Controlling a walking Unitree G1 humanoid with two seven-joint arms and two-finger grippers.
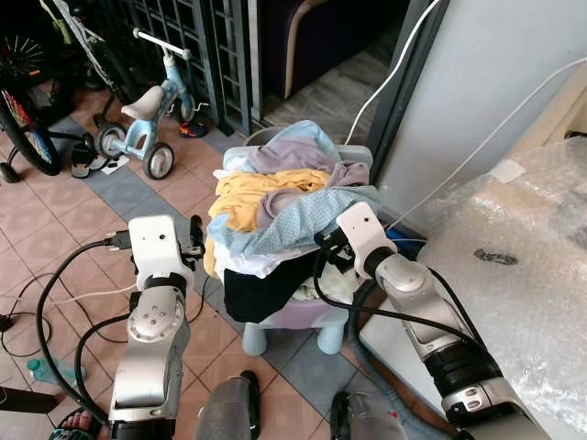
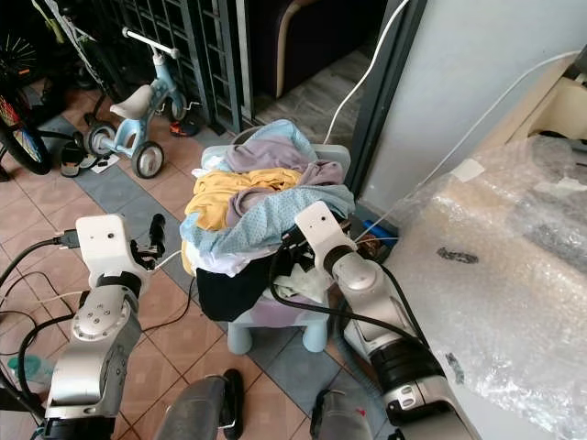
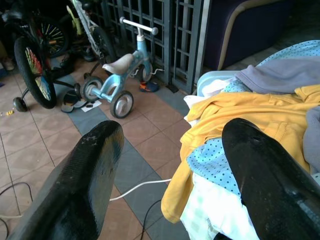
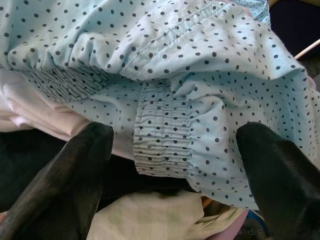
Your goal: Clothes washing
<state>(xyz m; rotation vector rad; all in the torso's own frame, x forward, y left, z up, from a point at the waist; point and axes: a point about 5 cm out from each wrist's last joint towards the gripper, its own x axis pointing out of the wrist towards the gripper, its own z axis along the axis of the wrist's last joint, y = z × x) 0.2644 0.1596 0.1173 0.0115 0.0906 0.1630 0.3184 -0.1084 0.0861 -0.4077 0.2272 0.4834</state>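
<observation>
A heap of clothes [image 1: 275, 197] is piled on a small pale-blue plastic chair [image 1: 326, 335]. In the heap are a yellow garment [image 1: 252, 192], a light-blue dotted garment [image 1: 307, 220], a purple one on top and a black one [image 1: 261, 286] hanging at the front. My left gripper [image 1: 195, 240] hovers open beside the heap's left side, level with the yellow garment [image 3: 240, 107] and touching nothing. My right gripper [image 1: 323, 249] is open at the heap's right front. Its fingers straddle the elastic cuff of the dotted garment [image 4: 162, 127] without closing on it.
A child's blue tricycle [image 1: 147, 115], a bicycle wheel [image 1: 23, 119] and sandals [image 1: 87, 160] stand to the left by a metal gate [image 1: 183, 37]. A bubble-wrapped bulk [image 1: 514, 266] crowds the right. Cables [image 1: 55, 284] trail over the tiled floor.
</observation>
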